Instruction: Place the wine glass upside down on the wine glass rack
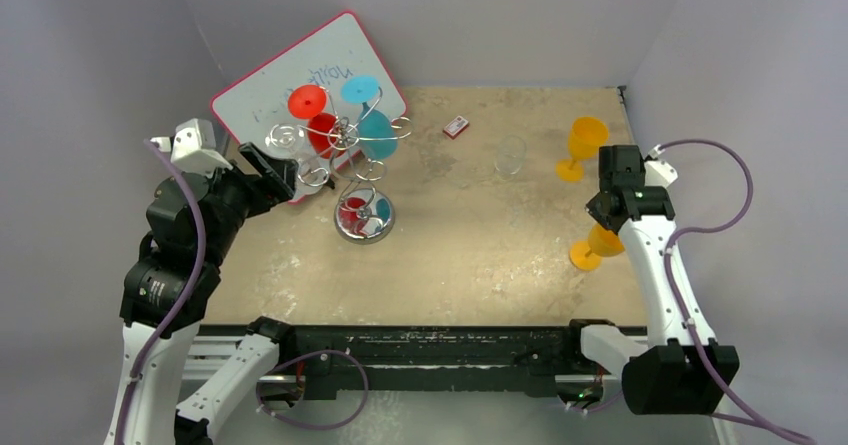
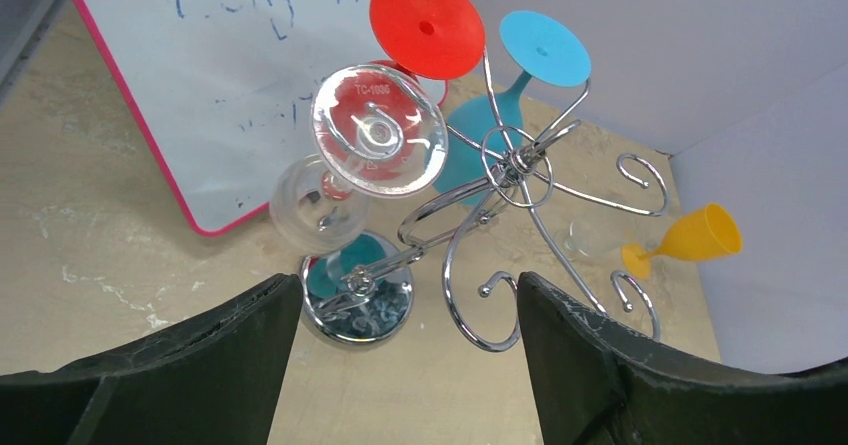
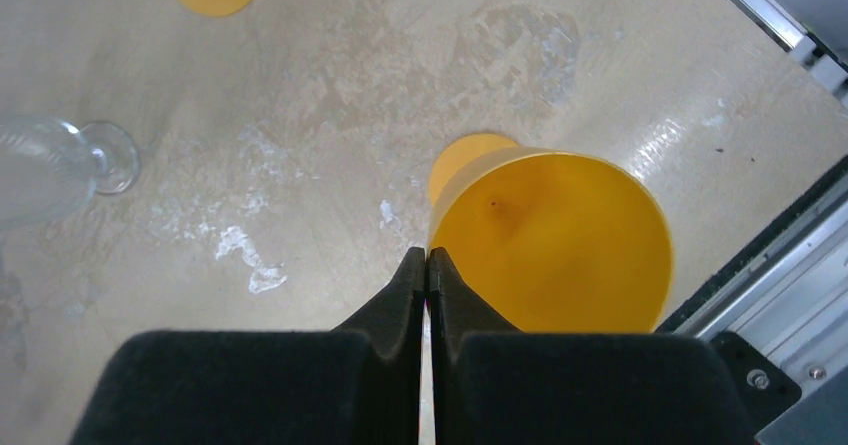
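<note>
The wine glass rack (image 1: 352,157) is a silver wire stand with scroll arms on a round shiny base (image 1: 365,221). A red glass (image 1: 308,105), a teal glass (image 1: 376,133) and a clear wine glass (image 1: 284,143) hang on it upside down. In the left wrist view the clear glass (image 2: 376,133) hangs foot up on an arm of the rack (image 2: 515,168). My left gripper (image 2: 407,295) is open and empty, just short of the rack (image 1: 272,171). My right gripper (image 1: 612,208) is shut on the rim of an upright orange glass (image 3: 552,243).
A pink-framed whiteboard (image 1: 262,87) leans behind the rack. A second orange glass (image 1: 584,145) and a clear glass (image 1: 510,155) stand at the right back of the table. A small red and white box (image 1: 456,127) lies near the middle back. Grey walls enclose the table.
</note>
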You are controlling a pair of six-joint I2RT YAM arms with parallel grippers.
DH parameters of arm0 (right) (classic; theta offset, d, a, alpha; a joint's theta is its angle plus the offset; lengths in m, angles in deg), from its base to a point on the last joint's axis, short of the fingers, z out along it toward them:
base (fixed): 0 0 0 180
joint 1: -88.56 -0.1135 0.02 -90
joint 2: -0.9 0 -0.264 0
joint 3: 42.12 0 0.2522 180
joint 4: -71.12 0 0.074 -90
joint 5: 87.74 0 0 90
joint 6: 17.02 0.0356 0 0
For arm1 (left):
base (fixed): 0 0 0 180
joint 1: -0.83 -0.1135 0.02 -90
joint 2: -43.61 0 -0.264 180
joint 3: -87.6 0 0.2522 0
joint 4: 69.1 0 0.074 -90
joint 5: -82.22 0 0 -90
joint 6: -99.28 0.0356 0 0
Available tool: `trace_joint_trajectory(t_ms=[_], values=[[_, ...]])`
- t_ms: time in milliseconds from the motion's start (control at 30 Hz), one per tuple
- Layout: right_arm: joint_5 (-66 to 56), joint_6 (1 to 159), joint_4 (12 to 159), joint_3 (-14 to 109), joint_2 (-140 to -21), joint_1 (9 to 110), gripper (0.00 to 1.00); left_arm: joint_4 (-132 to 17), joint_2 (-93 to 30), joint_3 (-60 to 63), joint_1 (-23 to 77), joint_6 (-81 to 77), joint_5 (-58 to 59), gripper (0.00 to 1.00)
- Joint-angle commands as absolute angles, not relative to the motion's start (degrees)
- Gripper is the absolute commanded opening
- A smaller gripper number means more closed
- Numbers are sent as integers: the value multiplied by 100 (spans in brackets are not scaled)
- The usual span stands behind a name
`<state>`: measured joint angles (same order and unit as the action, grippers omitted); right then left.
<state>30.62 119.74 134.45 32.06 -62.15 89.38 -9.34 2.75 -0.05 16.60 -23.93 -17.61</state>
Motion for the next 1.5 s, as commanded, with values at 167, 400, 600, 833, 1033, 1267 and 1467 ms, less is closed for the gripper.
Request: trace_joint_trajectory(t_ms=[167,400,600,833,1033,1267,1467], values=[[2625,10610,12603,3405,-5745,8969,0,-1395,386,-86,1644,-1860,-2063,77],[2027,9977,12392,3548,-5668,8853,0,-1578,473,-4,1641,-1281,-1419,78],[1039,9347,12171,3676,-5645,8714,0,-1888,394,145,1655,-931,-106,79],[-2077,7971,11862,3616,-5649,8645,0,-2245,343,422,1652,-959,810,77],[-3742,7697,11866,3734,-5778,8573,0,-2380,424,631,1652,-720,1250,75],[-5738,7963,11296,3798,-5728,8075,0,-2458,501,666,1656,-330,1680,75],[-6814,8903,10165,3631,-5552,7799,0,-2514,518,645,1655,-219,2173,75]])
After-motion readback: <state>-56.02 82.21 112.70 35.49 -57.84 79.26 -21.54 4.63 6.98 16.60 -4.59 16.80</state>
